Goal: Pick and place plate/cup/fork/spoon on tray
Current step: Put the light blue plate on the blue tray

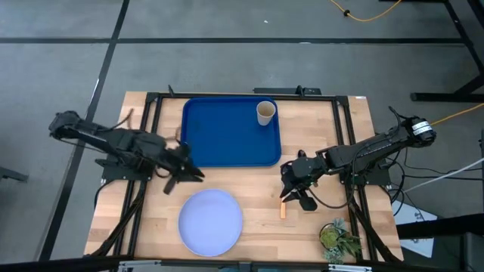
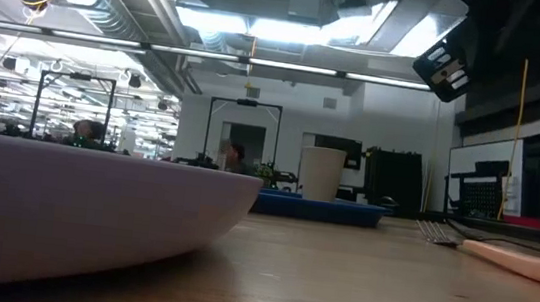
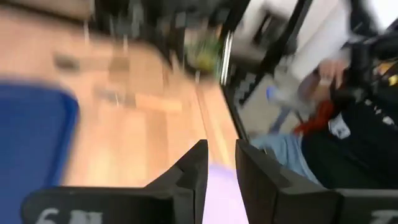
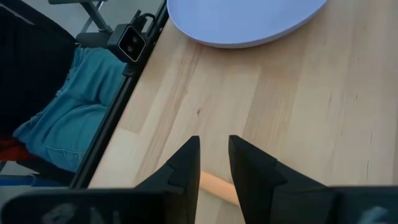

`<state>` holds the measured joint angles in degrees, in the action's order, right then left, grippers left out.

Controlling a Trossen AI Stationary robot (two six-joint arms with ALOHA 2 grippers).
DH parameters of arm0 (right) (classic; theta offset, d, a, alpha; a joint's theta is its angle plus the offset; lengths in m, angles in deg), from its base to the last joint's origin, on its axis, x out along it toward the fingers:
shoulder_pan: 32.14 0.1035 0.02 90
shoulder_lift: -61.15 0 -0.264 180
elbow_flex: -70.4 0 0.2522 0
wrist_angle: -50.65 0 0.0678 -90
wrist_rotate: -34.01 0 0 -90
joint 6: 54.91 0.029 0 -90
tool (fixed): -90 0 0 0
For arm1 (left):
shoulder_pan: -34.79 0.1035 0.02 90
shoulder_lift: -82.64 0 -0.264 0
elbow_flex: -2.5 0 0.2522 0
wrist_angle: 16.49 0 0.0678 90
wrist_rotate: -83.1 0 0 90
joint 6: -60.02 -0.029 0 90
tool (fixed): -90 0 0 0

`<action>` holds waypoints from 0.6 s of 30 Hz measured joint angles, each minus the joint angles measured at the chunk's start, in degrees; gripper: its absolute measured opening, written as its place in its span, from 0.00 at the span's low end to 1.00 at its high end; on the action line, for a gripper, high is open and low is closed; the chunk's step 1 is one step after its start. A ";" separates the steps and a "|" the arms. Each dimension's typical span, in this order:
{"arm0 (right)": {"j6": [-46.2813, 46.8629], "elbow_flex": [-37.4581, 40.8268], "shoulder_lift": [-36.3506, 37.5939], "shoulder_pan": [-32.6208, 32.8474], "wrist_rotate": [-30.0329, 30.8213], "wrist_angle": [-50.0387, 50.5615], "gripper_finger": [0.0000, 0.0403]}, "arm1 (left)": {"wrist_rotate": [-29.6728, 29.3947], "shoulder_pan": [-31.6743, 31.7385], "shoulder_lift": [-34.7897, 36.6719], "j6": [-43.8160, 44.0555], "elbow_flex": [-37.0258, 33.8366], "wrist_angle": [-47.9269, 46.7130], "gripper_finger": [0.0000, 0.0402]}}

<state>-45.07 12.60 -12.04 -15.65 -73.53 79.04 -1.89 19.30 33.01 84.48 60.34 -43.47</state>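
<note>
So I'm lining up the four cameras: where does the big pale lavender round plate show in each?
High view: pale lavender round plate, near table edge, just below the deep-blue rectangular plastic tray.
Low view: fills the left foreground.
Left wrist view: lavender sliver between the fingers.
Right wrist view: top.
Shared landmark: the tabletop.

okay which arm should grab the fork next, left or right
Right, probably. The right end effector hangs just above the fork, whose wooden handle shows right past its fingers in the right wrist view. The left end effector sits across the table between the tray and the plate.
</note>
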 joint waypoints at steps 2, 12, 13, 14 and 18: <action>-0.43 0.00 0.00 0.00 0.05 0.51 0.22 | 0.00 -1.26 -4.50 4.09 3.42 -6.30 0.18; -1.49 0.00 0.00 0.26 0.12 2.05 0.22 | -3.48 -6.43 -21.09 17.15 6.16 -26.58 0.18; -1.47 0.00 0.00 0.26 0.23 2.04 0.22 | -4.39 -6.73 -22.52 19.39 6.16 -27.85 0.18; -1.36 0.00 0.00 0.26 0.70 2.04 0.22 | -5.21 -7.00 -23.98 21.40 6.16 -28.30 0.18; -1.09 0.00 0.00 0.26 2.96 2.42 0.22 | -5.60 -7.76 -29.34 23.53 6.16 -27.64 0.18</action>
<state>-46.16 12.60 -12.04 -15.39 -70.57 81.46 -7.48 11.54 3.67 108.01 66.50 -71.11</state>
